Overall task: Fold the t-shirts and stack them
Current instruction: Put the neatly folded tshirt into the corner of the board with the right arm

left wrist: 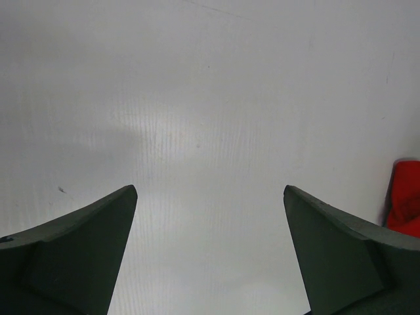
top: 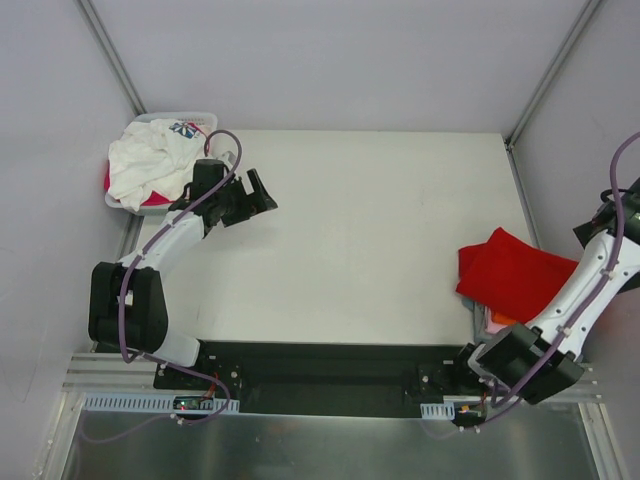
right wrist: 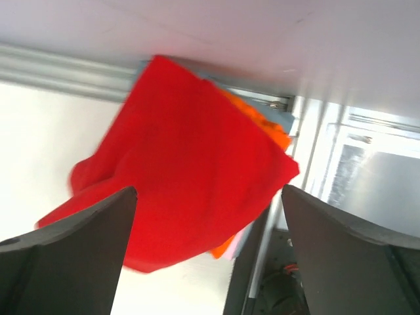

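Observation:
A folded bright red t-shirt point(top: 515, 275) lies on top of a stack at the table's right edge, with orange point(top: 503, 320) and pink edges showing under it. In the right wrist view the red shirt point(right wrist: 190, 170) covers an orange one point(right wrist: 266, 128). A white printed t-shirt point(top: 150, 160) lies heaped in the white basket point(top: 200, 118) at the back left, with magenta cloth point(top: 155, 200) under it. My left gripper point(top: 258, 192) is open and empty over the bare table, right of the basket. My right gripper point(top: 590, 228) is open and empty at the far right, above the stack.
The table top point(top: 360, 240) is white, with grey walls on three sides. A metal post stands at the back right corner point(top: 515, 140). The black base rail point(top: 320, 375) runs along the near edge.

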{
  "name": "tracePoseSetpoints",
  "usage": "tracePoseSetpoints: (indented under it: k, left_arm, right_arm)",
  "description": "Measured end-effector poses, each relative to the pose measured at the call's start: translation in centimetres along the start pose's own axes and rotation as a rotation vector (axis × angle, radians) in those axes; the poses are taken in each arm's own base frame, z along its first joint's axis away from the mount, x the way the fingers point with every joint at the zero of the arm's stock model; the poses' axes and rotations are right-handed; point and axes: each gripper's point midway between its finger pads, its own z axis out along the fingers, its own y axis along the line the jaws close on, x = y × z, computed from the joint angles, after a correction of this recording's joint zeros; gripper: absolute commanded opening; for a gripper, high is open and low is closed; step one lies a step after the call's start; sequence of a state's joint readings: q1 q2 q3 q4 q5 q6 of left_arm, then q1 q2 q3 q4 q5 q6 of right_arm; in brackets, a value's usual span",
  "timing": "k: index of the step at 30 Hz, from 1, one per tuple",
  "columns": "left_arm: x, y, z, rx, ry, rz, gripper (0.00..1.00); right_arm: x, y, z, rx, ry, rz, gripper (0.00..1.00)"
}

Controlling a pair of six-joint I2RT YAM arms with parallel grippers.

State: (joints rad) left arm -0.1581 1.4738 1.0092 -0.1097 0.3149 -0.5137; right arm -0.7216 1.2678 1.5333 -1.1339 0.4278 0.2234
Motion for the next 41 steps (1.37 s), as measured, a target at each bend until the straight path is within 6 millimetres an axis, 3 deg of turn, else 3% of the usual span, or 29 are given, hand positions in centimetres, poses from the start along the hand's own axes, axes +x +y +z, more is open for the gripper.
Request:
tracePoseSetpoints:
  k: [3,6,9,11,13,18,21,23,30,41]
  left_arm:
    - [0.0,0.0,0.0,0.000,0.001,-0.001,0.99]
    - [0.1,0.1,0.1,-0.001,0.005,-0.002,0.99]
    - [0.2,0.2,0.2,-0.004,0.008,-0.004,0.99]
    - [0.1,0.2,0.2,-0.007,0.005,-0.003,0.99]
    - [0.1,0.4,0.3,-0.013,0.003,-0.003,0.99]
    - [1.0,1.9,0.4,-0.066,0.001,-0.009,0.99]
    - [2.1,3.4,0.2,-0.119,0.001,-0.015,0.99]
    - [2.8,4.2,-0.1,-0.147,0.000,-0.019,0.99]
    - [4.5,5.1,-0.7,-0.195,-0.003,-0.002,0.99]
    - [4.6,5.2,-1.1,-0.226,-0.033,0.033,0.99]
  right_arm:
    - [0.0,1.9,-2.5,-0.149,-0.054,-0.014,0.96]
    - [1.5,5.1,-6.8,-0.383,-0.120,-0.095,0.96]
    - [4.9,8.7,-11.3,-0.618,-0.153,-0.267,0.96]
    - [8.4,10.9,-13.0,-0.735,-0.131,-0.405,0.96]
    - [12.7,12.6,-14.0,-0.807,-0.092,-0.567,0.96]
    - [21.9,14.9,-14.2,-0.835,-0.057,-0.889,0.96]
    - [26.5,14.6,-13.6,-0.866,-0.037,-1.004,0.96]
    - [28.4,14.1,-12.9,-0.879,-0.022,-1.047,0.96]
    - [31.2,13.6,-12.3,-0.946,-0.015,-1.090,0.96]
    - [31.0,14.2,-13.0,-0.995,-0.037,-1.082,0.96]
